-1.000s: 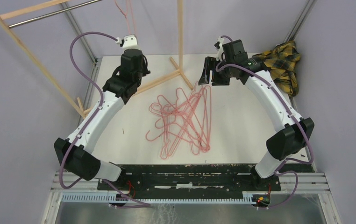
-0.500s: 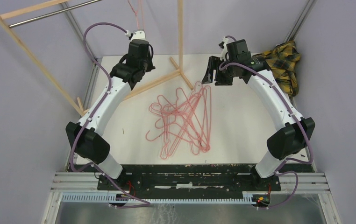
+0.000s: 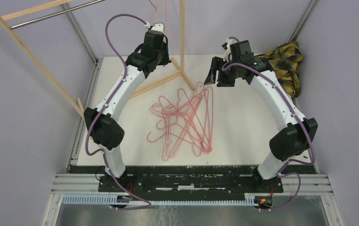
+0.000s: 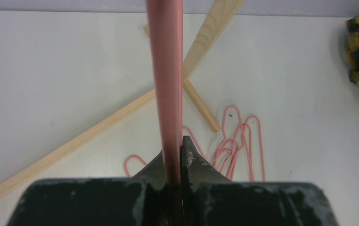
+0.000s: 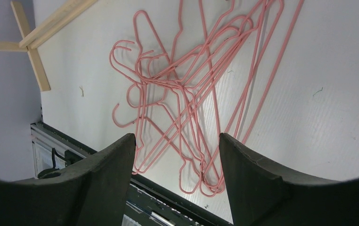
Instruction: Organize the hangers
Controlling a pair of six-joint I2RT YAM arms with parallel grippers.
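hanger pile [image 3: 184, 120]: tangled pink wire hangers, flat on the middle of the tabletop [image 3: 248, 127], overlapping, hooks turned several ways
edges: pile well apart from the left and right edges; nearest loops close to the near edge but short of it; far tips near the crossed wooden foot of the rack [image 3: 36, 61]
open room: bare white surface left of the pile as far as the left arm, and right of it as far as the right arm
left end effector [image 3: 156, 29]: raised high over the far left of the tabletop, jaws pinched tight on the held hanger [image 4: 165, 70], a single pink wire rising straight up between the fingers and out past the top of the view
right end effector [image 5: 176, 137]: spread wide, nothing between the fingers, hovering above the far end of the pile and looking down on it
rack parts: wooden frame slanting along the left side, metal bar [image 3: 50, 14] at the top left, upright post [image 3: 182, 33] just right of the left end effector
plaid cloth [image 3: 286, 63]: bunched at the far right corner, just beside the right arm's wrist
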